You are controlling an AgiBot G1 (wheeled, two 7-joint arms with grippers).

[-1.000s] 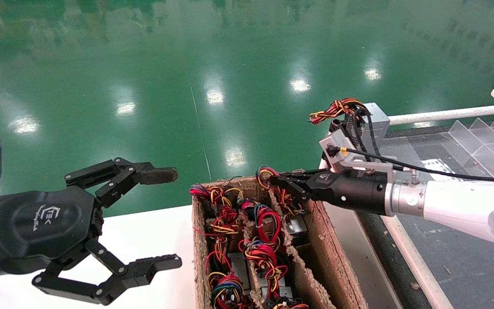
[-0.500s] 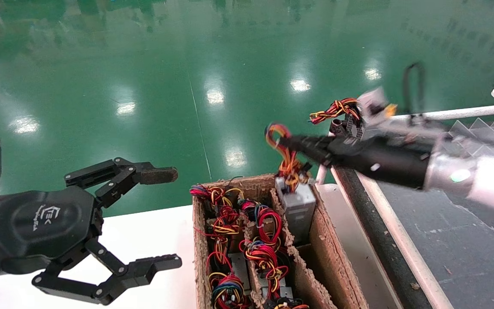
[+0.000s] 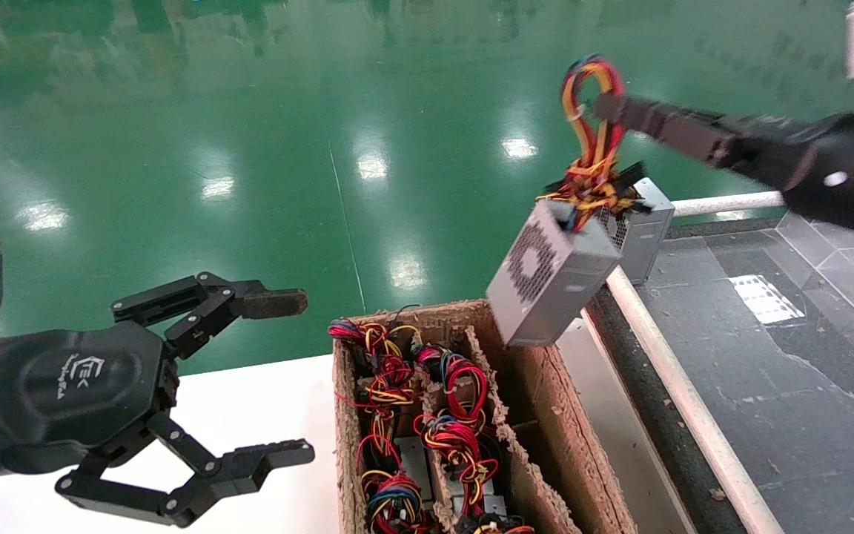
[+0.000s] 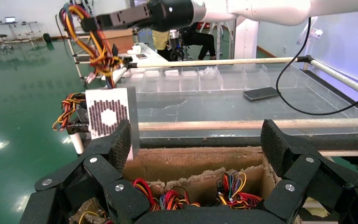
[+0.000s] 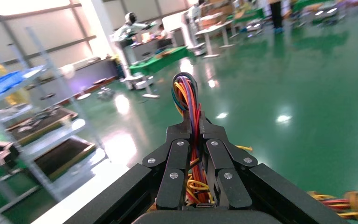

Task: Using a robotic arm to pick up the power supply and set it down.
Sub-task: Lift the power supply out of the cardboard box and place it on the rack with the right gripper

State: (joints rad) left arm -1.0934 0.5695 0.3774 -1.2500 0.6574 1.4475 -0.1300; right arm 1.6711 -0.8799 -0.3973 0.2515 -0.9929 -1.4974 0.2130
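My right gripper [image 3: 605,107] is shut on the looped red, yellow and orange wires [image 5: 186,93] of the power supply [image 3: 549,278]. The grey box hangs tilted by those wires above the far right corner of the cardboard box [image 3: 571,437], its vent grille facing me. The left wrist view shows the same power supply [image 4: 109,116] dangling below the right gripper [image 4: 93,22]. The right wrist view shows the right gripper [image 5: 193,123] with the wires pinched between its fingers. My left gripper [image 3: 286,377] stays parked open over the white table at the left, holding nothing.
The cardboard box holds several more units with coloured wire bundles [image 3: 457,430] in its left and middle rows. A like grey box [image 3: 646,230] stands at the edge of the black conveyor [image 3: 768,371], behind the white rail [image 3: 683,393]. A white table [image 3: 249,400] lies left of the box.
My right gripper has risen and swung up to the right, pulling the power supply by its wires out of the box's right row. The left arm has not moved.
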